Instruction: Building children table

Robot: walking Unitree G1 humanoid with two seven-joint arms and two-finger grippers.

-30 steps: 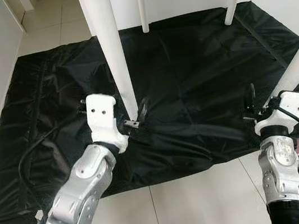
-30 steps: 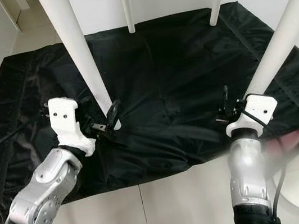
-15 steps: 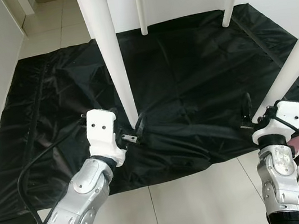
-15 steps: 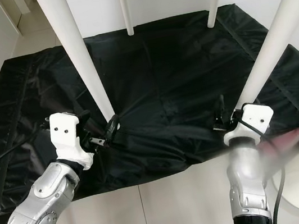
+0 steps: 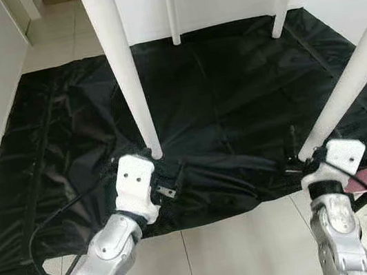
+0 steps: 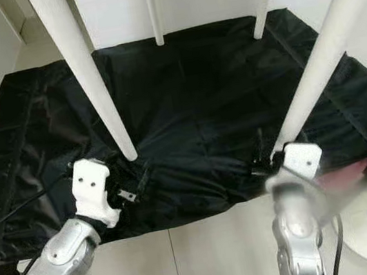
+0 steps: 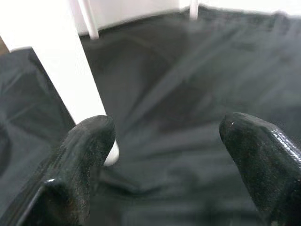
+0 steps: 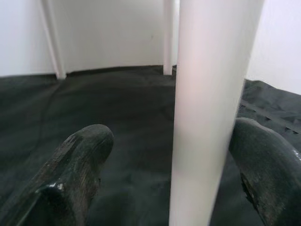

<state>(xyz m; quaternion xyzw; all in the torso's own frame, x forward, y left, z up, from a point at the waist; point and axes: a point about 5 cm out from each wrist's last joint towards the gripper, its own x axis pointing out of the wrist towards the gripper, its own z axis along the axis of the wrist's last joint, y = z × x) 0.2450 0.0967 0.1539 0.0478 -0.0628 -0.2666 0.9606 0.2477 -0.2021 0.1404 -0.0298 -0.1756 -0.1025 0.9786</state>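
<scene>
White table legs stand on black sheet (image 5: 233,95). Left gripper (image 5: 169,181) released (fingers spread), leg (image 5: 126,84) at 11 o'clock. Right gripper (image 8: 174,160) released, straddling other leg (image 8: 207,108).

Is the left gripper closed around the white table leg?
No, the left gripper is open, and the white table leg stands beside one finger, not between them.

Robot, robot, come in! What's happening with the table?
Left gripper open beside near-left leg. Right gripper open around near-right leg. Table stands on black sheet.
</scene>
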